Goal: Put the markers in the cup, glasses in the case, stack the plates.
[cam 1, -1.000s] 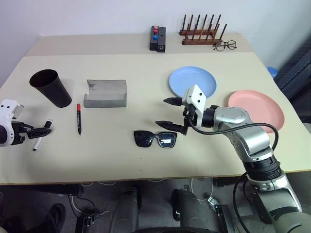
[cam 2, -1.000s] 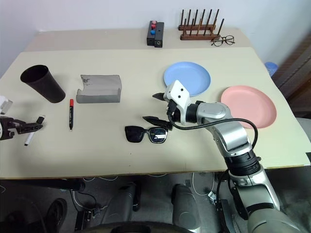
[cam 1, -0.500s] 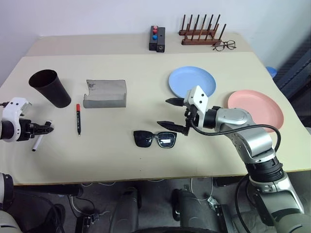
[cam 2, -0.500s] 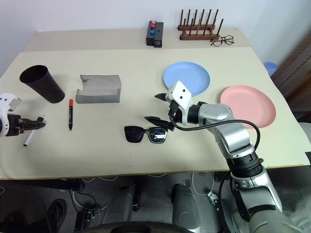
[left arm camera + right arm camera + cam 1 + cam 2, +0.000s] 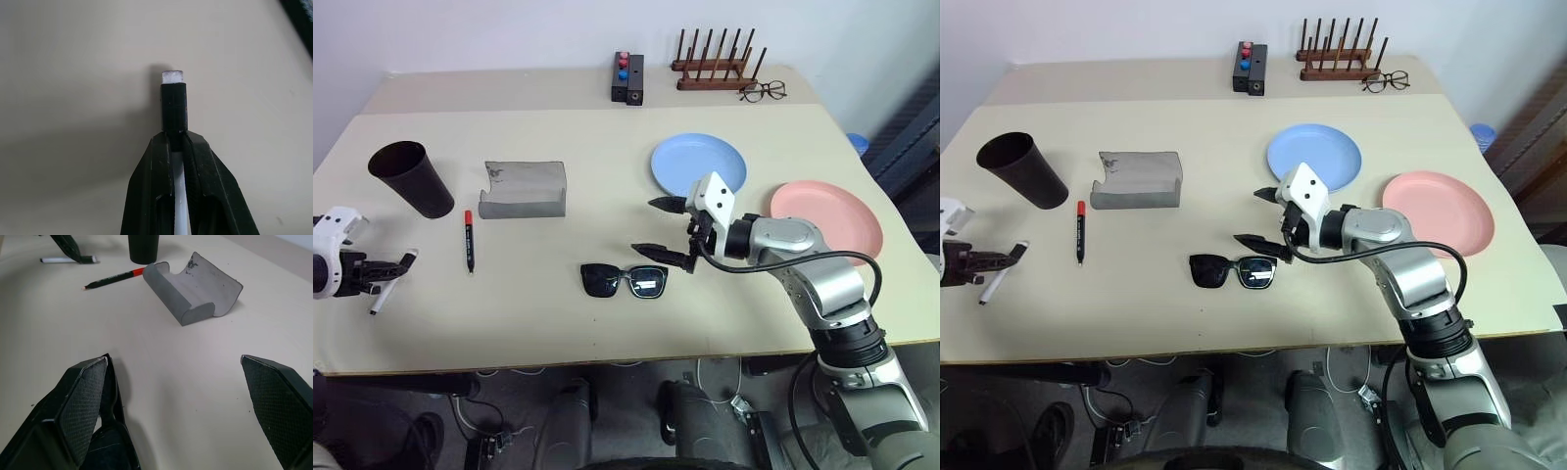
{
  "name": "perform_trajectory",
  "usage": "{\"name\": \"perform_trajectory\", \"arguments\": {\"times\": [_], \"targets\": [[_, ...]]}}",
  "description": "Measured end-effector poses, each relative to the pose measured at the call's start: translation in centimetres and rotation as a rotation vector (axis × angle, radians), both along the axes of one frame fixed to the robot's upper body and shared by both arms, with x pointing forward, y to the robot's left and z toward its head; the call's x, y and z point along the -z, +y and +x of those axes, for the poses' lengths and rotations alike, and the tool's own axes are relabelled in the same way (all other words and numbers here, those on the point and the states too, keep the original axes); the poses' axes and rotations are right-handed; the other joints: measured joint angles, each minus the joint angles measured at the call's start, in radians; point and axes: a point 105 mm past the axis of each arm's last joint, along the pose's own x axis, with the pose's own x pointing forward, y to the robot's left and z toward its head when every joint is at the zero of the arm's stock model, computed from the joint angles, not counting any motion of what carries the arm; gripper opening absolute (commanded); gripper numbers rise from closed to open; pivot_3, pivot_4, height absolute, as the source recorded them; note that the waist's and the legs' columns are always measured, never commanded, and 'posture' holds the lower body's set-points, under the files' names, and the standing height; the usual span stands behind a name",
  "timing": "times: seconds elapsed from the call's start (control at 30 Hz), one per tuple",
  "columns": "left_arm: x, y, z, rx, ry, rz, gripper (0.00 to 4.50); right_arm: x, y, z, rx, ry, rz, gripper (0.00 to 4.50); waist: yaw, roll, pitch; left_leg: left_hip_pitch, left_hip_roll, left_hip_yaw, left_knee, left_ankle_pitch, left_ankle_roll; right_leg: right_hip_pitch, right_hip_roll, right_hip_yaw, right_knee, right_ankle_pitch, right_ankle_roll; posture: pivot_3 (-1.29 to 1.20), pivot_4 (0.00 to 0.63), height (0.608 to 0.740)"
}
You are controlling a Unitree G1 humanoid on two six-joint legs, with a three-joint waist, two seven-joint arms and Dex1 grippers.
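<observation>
My left gripper (image 5: 399,263) is shut on a white marker with a black cap (image 5: 380,297) near the table's left edge; its fingers (image 5: 155,161) clamp the barrel just behind the cap (image 5: 174,105). A black marker with a red end (image 5: 468,240) lies between that gripper and the grey case (image 5: 524,188). The dark cup (image 5: 411,178) stands upright behind it. My right gripper (image 5: 649,225) hangs open just behind and to the right of the black sunglasses (image 5: 625,280). The blue plate (image 5: 700,164) and pink plate (image 5: 827,215) lie apart on the right.
At the back of the table stand a black box with red and blue buttons (image 5: 628,78) and a wooden rack (image 5: 717,70), with wire-framed eyeglasses (image 5: 764,91) beside it. The held marker is close to the table's left front edge.
My left gripper has closed on the white marker and drawn it slightly back toward the table's front. The right arm has kept still.
</observation>
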Motion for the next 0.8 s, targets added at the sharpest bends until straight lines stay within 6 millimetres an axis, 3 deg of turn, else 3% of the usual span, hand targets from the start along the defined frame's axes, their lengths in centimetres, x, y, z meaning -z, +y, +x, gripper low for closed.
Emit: {"name": "perform_trajectory", "arguments": {"times": [0.1,0.17,0.43,0.63,0.8], "targets": [[-1.7,-1.9,-0.6,0.162,-0.119,0.030,0.10,-0.1,-0.1,0.1,-0.005,-0.007,0.002,4.50,0.003,0.000,0.000,0.000,0.000,0.000,0.000,0.000,0.000,0.000,-0.002,0.000,-0.001,-0.001,-0.003,0.00,0.150,0.740],[-3.9,-3.3,0.1,0.228,-0.281,0.024,0.10,-0.1,-0.1,0.2,-0.012,-0.012,0.004,4.50,0.009,0.000,0.000,0.000,0.000,0.001,0.000,0.000,0.000,0.001,-0.002,-0.001,-0.001,-0.002,-0.003,0.00,0.150,0.740],[-10.3,-6.5,2.4,0.213,-0.832,-0.181,0.10,-0.2,0.1,0.6,-0.025,-0.028,-0.001,4.50,0.005,-0.001,0.000,0.000,0.000,0.001,0.001,0.001,0.000,0.002,-0.001,-0.001,0.000,0.001,0.001,0.00,0.150,0.740],[-15.8,-6.6,3.7,0.199,-1.161,-0.189,0.10,-0.3,0.2,0.7,-0.032,-0.036,0.001,4.50,0.006,-0.002,-0.001,0.001,0.000,0.001,0.002,0.001,-0.001,0.003,0.000,-0.001,0.001,0.001,0.001,0.00,0.150,0.740],[-19.8,-4.9,4.6,0.101,-1.435,-0.114,0.10,-0.4,0.3,0.8,-0.031,-0.039,0.002,4.50,0.006,-0.002,-0.001,0.001,0.000,0.001,0.003,0.001,-0.001,0.003,0.000,-0.001,0.001,0.002,0.002,0.00,0.150,0.740]]}}
